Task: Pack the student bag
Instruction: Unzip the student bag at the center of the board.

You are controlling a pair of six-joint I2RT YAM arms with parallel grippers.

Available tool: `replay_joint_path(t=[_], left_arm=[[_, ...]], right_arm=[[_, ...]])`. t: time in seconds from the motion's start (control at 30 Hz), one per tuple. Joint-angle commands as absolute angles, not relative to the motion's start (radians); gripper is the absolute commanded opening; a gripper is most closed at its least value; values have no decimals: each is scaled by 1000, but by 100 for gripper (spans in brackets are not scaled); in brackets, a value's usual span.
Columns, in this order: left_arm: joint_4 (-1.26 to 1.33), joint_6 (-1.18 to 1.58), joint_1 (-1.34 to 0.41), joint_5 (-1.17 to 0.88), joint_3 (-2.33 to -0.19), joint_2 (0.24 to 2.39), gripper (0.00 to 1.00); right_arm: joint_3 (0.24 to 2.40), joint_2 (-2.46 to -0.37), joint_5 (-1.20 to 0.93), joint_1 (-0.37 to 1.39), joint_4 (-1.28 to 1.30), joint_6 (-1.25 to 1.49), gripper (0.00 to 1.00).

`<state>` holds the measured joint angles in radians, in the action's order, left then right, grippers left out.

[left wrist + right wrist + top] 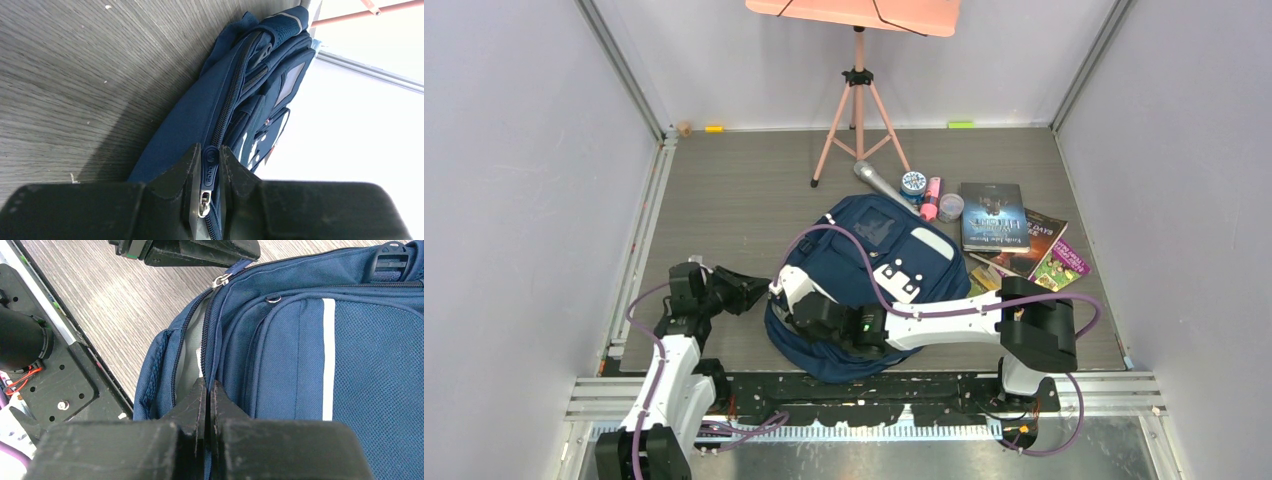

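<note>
The navy student bag lies flat in the middle of the table, front pocket up. Its main zipper is partly open at the near left, and light grey lining shows in the gap. My left gripper is at the bag's left edge, shut on the blue zipper pull. The bag stretches away from it. My right gripper reaches across the bag's near end. In the right wrist view it is shut on the bag's fabric edge beside the zipper opening. The left gripper shows there too.
Right of the bag lie a dark book and colourful booklets. Behind it are a grey microphone, a tape roll, a pink marker and a small jar. A pink tripod stand stands at the back.
</note>
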<state>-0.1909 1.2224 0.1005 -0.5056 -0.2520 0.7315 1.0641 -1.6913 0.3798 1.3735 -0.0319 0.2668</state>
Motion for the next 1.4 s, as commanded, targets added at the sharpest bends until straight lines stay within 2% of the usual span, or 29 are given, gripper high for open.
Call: replay_joint_path(t=[0.0,0.07,0.23,0.67,1.37], left_arm=[[-135,1217,107,-514,-247,731,16],[-135,1211,107,-524,-244,737,14],[-134,1193,107,-524,-240,740,0],[16,1129,107,-493,-306,929,0],[234,1061,102,-473,-435,1226,0]], right_arm=[[1106,-1688,415,1382,-82,256,1],[1105,-1688,420,1382,-83,256,1],[1104,-1684,441,1382,-84,258,1],[1132,-1649,504,1448,-8,210,1],[1204,-1592,429,1457,-7,219,0]])
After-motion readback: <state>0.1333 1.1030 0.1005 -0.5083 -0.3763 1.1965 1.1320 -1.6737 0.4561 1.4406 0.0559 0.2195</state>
